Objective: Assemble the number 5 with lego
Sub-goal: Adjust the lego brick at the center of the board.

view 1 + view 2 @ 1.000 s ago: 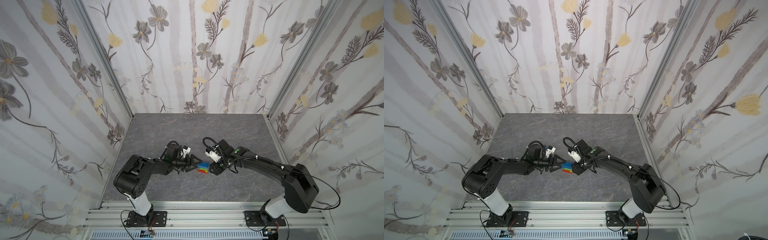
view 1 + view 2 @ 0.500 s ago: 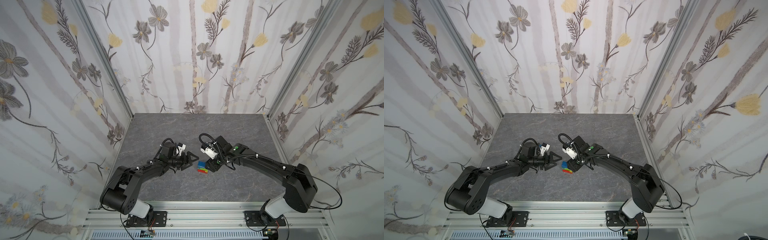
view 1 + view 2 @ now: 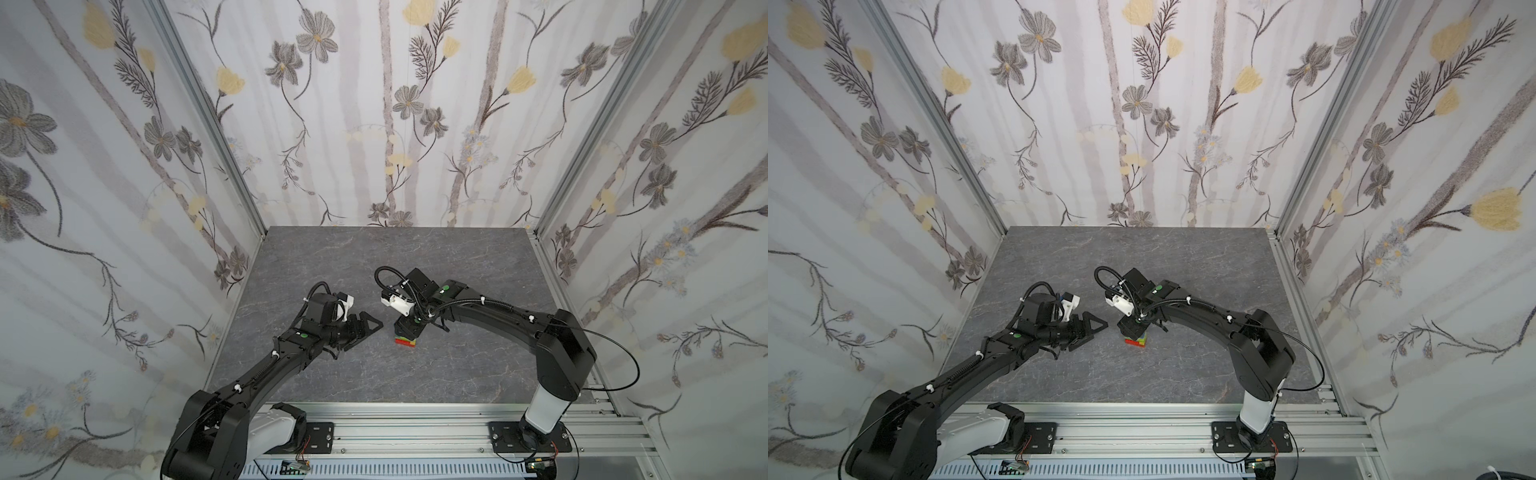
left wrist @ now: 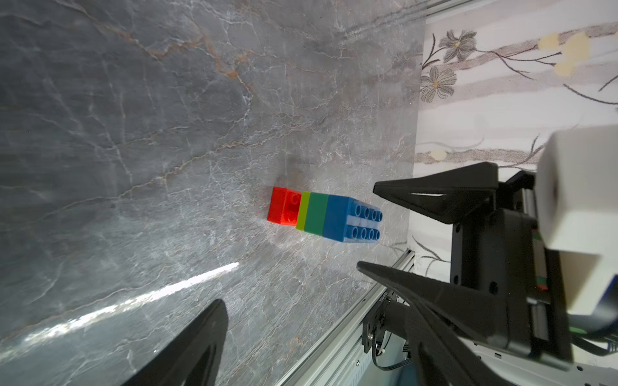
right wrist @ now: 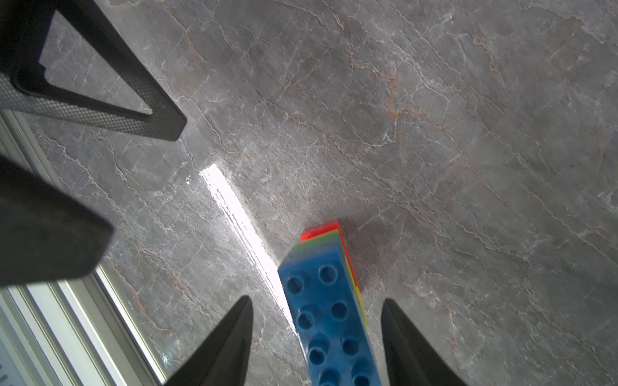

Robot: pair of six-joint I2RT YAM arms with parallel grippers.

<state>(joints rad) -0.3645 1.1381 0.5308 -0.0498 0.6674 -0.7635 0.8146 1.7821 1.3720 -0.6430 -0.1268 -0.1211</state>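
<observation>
The number 5 (image 3: 406, 341) (image 3: 1137, 341) stands upright on the grey table as a small stack of lego. In the left wrist view the stack (image 4: 321, 215) shows red at the bottom, then lime, dark green and blue on top. My right gripper (image 3: 409, 329) (image 3: 1133, 329) hangs over the stack, open. In the right wrist view the right gripper (image 5: 316, 300) has a finger on each side of the blue brick (image 5: 329, 320), with a gap at both. My left gripper (image 3: 370, 330) (image 3: 1097, 333) is open and empty, a short way left of the stack.
The grey marble table (image 3: 374, 257) carries nothing else that I can see. Its aluminium front rail (image 3: 415, 419) runs between the two arm bases. Floral walls close in the back and both sides. The left gripper's fingers (image 5: 147, 113) show near the stack in the right wrist view.
My left gripper has let go of the stack, opened and drawn back to the left. My right gripper has shifted from beside the stack to over its top.
</observation>
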